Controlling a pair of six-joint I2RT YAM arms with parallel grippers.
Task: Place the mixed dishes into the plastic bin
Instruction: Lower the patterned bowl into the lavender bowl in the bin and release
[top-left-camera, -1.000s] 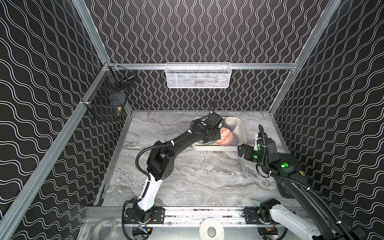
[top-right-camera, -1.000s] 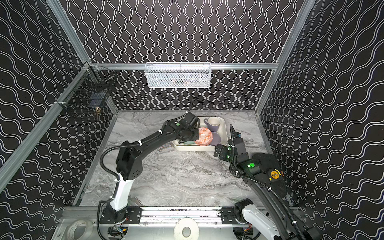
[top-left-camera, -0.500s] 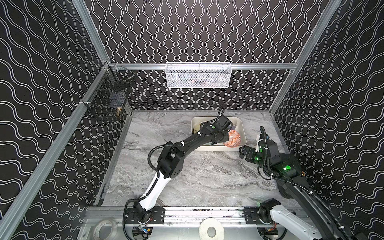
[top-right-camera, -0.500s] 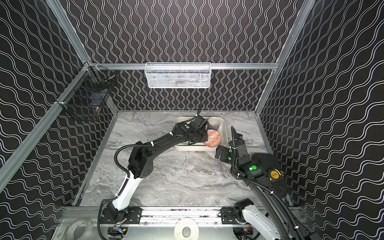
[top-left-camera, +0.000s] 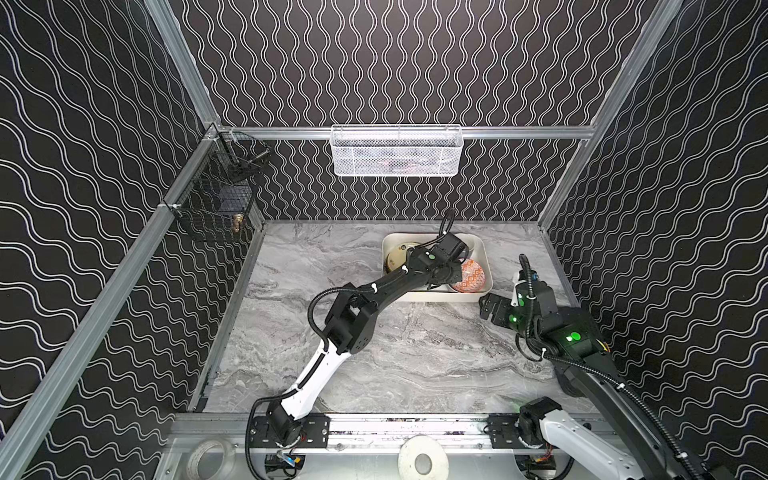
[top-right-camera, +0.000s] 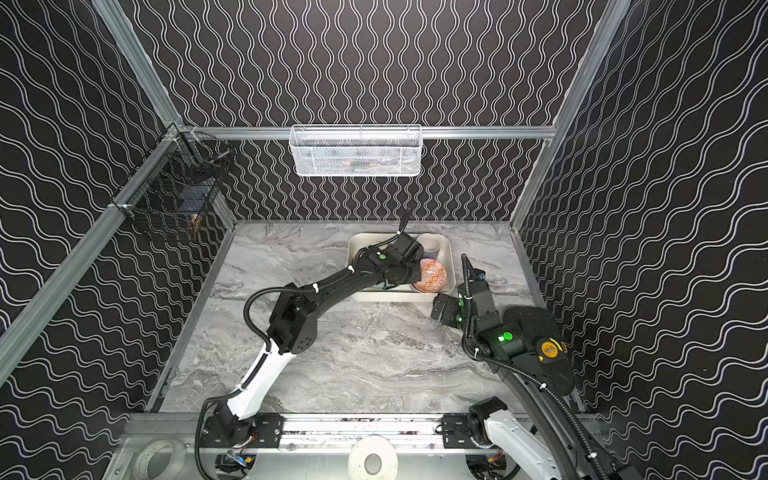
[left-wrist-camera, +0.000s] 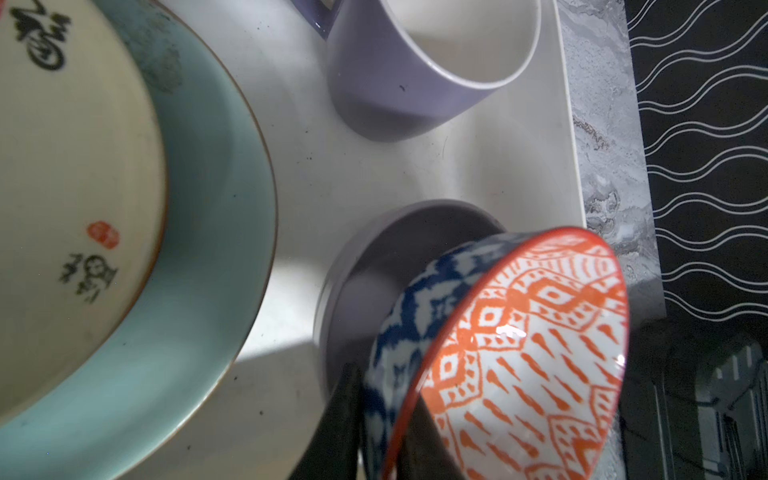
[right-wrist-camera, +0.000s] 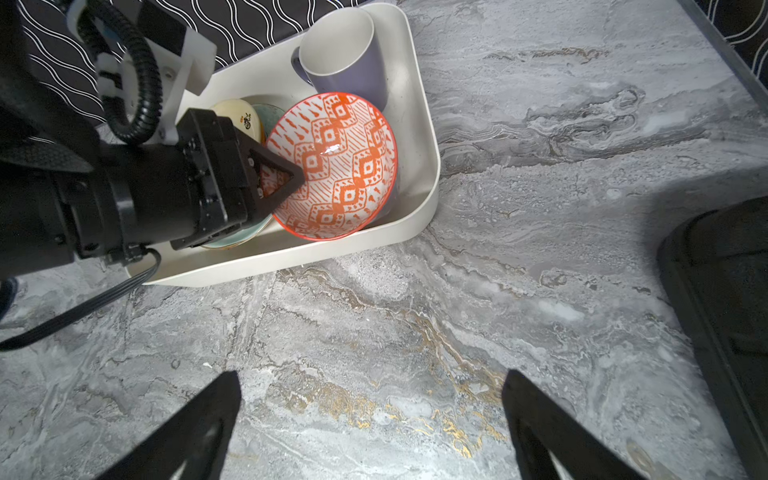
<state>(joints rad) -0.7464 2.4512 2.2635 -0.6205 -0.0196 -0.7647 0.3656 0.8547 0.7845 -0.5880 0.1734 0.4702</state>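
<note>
Left gripper (left-wrist-camera: 382, 401) pinching red-patterned bowl (left-wrist-camera: 532, 353) rim, inside plastic bin (right-wrist-camera: 415, 108), right gripper (right-wrist-camera: 372, 376) agape

Marble tabletop (top-left-camera: 415, 361) open near and left. Far right, plastic bin (top-left-camera: 436, 296) crowded: left arm (top-left-camera: 395, 284), 1 tilted bowl (top-left-camera: 469, 276), 1 mug (top-right-camera: 430, 245), seemingly 2 stacked plates (top-left-camera: 395, 259).

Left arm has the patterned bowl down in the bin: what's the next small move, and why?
Probably open the left gripper and let go. The red-patterned bowl is already inside the plastic bin, tilted, its lower side seemingly resting in the lilac bowl, with the fingers straddling its rim. Releasing should let it settle there.
</note>
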